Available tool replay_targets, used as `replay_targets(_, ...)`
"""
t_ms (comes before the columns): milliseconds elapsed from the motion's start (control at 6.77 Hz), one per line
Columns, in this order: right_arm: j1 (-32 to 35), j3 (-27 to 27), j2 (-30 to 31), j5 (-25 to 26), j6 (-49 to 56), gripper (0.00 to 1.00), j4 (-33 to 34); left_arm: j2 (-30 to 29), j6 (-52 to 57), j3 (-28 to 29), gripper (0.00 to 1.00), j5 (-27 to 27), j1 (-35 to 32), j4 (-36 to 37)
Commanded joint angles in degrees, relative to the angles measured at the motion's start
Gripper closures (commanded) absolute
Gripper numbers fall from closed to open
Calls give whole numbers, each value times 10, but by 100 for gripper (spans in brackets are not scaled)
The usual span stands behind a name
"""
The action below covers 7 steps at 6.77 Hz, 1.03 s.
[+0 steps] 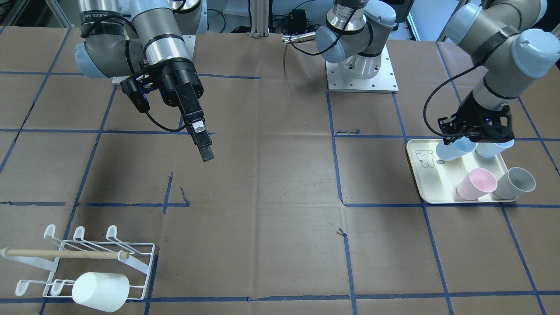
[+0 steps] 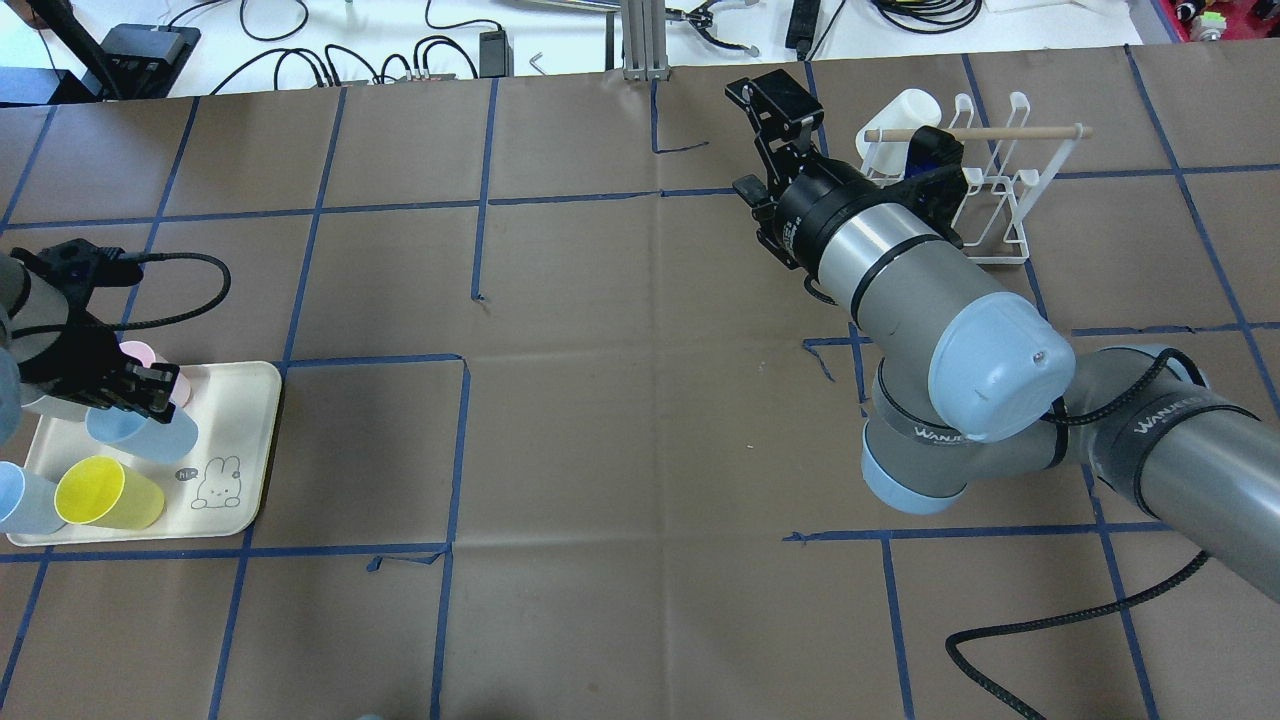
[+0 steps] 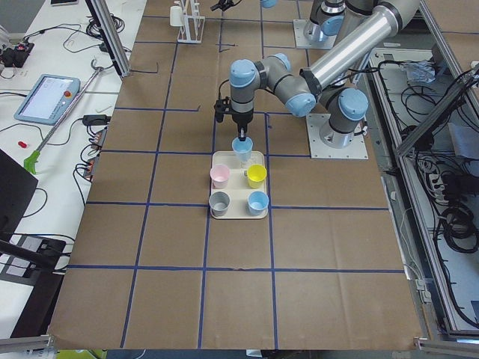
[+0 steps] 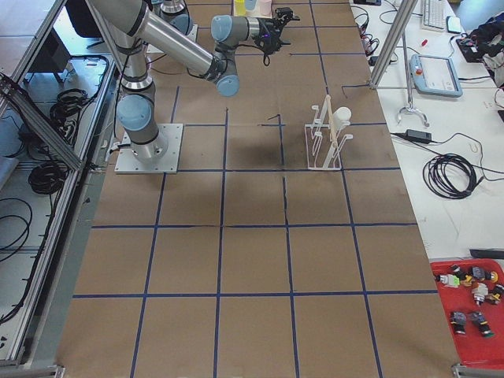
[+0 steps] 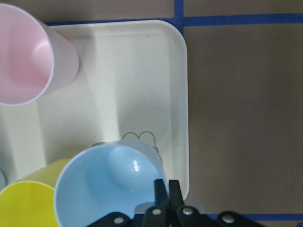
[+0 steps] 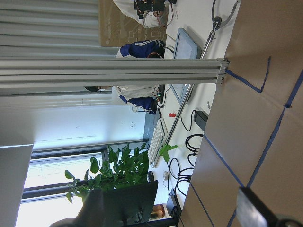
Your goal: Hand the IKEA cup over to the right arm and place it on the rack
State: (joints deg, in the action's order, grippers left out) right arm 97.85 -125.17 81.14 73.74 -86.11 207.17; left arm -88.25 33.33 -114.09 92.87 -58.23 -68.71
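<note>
My left gripper [image 5: 167, 188] is shut on the rim of a light-blue cup [image 5: 104, 189], one finger inside and one outside. It holds the cup tilted over the cream tray [image 1: 420, 175], as the front view [image 1: 455, 151] and overhead view [image 2: 140, 435] also show. My right gripper [image 1: 207, 154], with long narrow fingers, hangs empty above the table, away from the cup; its jaws look apart. The white wire rack [image 1: 87, 262] with a wooden dowel stands at the table's edge on my right. A white cup [image 1: 100, 291] sits on it.
The tray also holds a pink cup [image 1: 477, 183], a grey cup [image 1: 516, 181], a yellow cup [image 2: 105, 492] and a second light-blue cup [image 1: 492, 148]. Brown paper with blue tape lines covers the table. The left arm's base plate [image 1: 362, 78] is at the table's back.
</note>
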Motion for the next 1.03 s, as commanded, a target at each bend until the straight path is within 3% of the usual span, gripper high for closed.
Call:
replay_targets(0, 0, 2, -2, 0, 1, 0, 0, -18, -1, 164, 100, -1, -22, -159)
replay_targets(295, 0, 3, -3, 0, 1, 0, 0, -88, -1, 292, 100, -6, -52, -227)
replay_targets(443, 0, 3, -3, 0, 0, 0, 0, -101, 2, 317, 100, -49, -70, -228)
replay_targets(591, 0, 3, -3, 0, 1, 0, 0, -104, 3, 319, 100, -116, -83, -216)
replay_targets(886, 0, 3, -1, 0, 1, 0, 0, -111, 16, 298, 100, -311, -92, -145)
